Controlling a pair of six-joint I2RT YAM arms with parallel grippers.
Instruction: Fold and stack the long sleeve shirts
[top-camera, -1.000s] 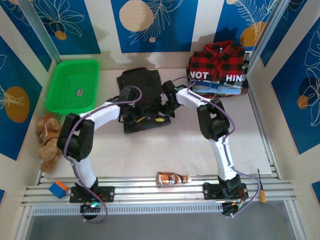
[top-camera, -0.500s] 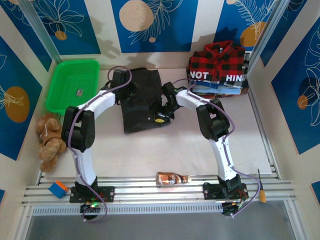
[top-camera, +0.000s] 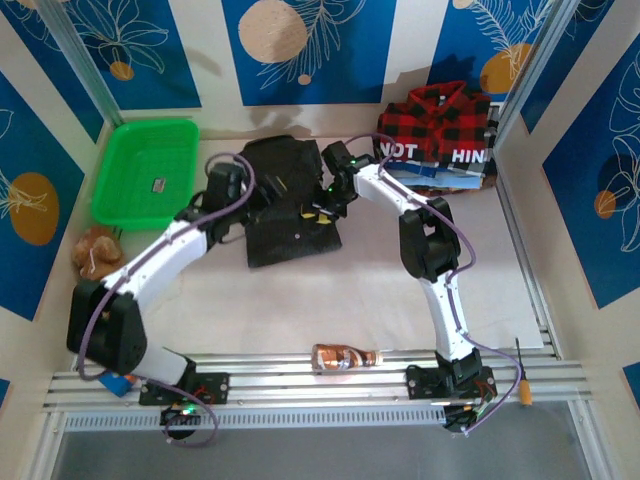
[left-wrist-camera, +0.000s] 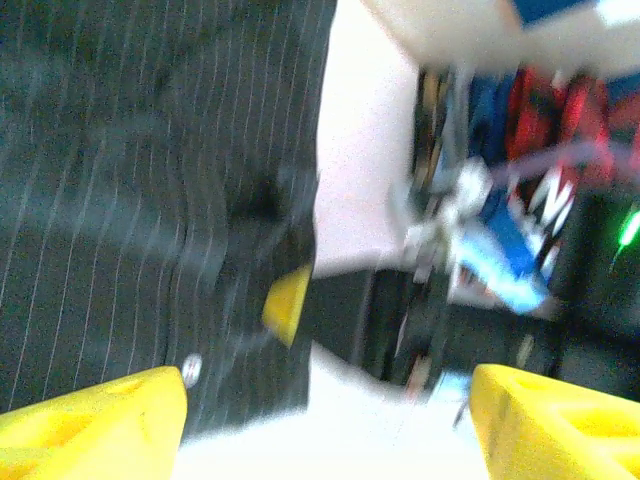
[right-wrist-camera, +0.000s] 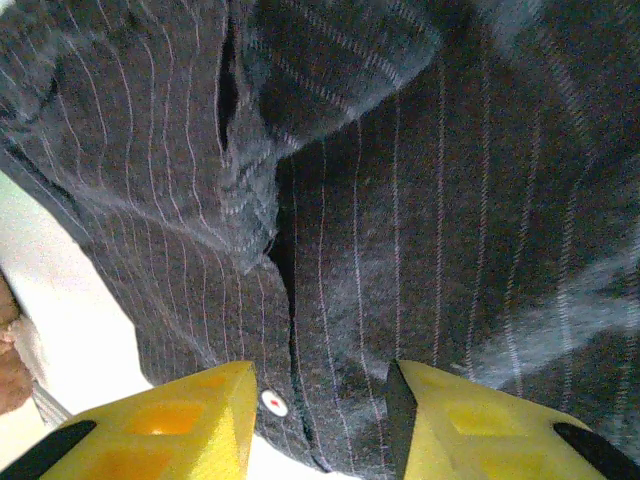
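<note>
Mid-table, far side: I see the charcoal striped shirt (top-camera: 290, 225) lying bunched between both arms. My left gripper (left-wrist-camera: 328, 390) is spread high above it, and my right gripper (right-wrist-camera: 320, 385) is spread just over it. The plaid shirt (top-camera: 435, 115) tops the far-right pile.

Green basket (top-camera: 128, 203), teddy bear (top-camera: 94, 253), brown bottle (top-camera: 345, 356)

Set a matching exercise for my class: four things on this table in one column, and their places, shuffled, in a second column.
Things
1. basket
2. plaid shirt
3. bottle
4. dark shirt

Places
A. at the front edge
B. middle of the table
C. far left corner
D. top of the pile, far right

Pairs: 1-C, 2-D, 3-A, 4-B
</note>
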